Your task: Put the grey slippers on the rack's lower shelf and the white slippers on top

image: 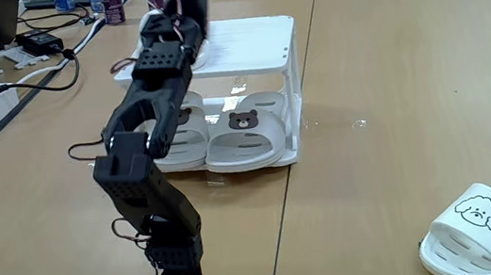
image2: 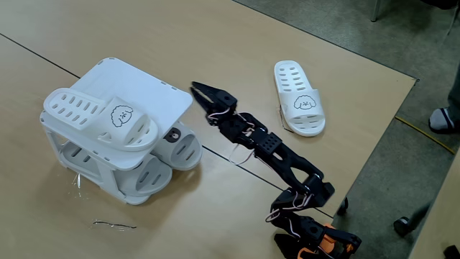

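Three of four slippers racked; one white slipper left on the table.

Both grey slippers (image: 243, 136) sit on the lower shelf (image: 230, 166) of the rack (image2: 154, 97). One white slipper (image2: 100, 119) lies on the top tier, beyond the jaw tips. The gripper (image2: 201, 92) hangs beside the rack's top edge, jaws drawn together on nothing. The second white slipper (image2: 300, 98) lies on the table (image: 388, 62), well apart, behind and to one side of the jaws. Remaining, as I judge it: fetch that one and place it on top.

Grey slippers (image: 243, 136) on lower shelf (image: 297, 154)
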Available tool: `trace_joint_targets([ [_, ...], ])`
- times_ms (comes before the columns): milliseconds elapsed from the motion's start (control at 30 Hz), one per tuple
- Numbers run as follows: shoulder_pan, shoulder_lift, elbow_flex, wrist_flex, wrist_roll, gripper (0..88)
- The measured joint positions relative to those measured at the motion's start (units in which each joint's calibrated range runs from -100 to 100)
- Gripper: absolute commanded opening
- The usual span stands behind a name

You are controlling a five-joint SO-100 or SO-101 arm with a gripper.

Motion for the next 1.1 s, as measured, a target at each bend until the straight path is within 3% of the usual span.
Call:
trace_joint_targets([
  [133,3.15,-3.05,14.11,-7.81,0.00,0.7],
  [433,5.09,0.16,53.46,-49.01,0.00,0.7],
  [867,12.21,29.69,66.22,-74.85,0.00,0.7],
  [1100,26.14,44.04,65.68,-85.67,0.00,3.8],
])
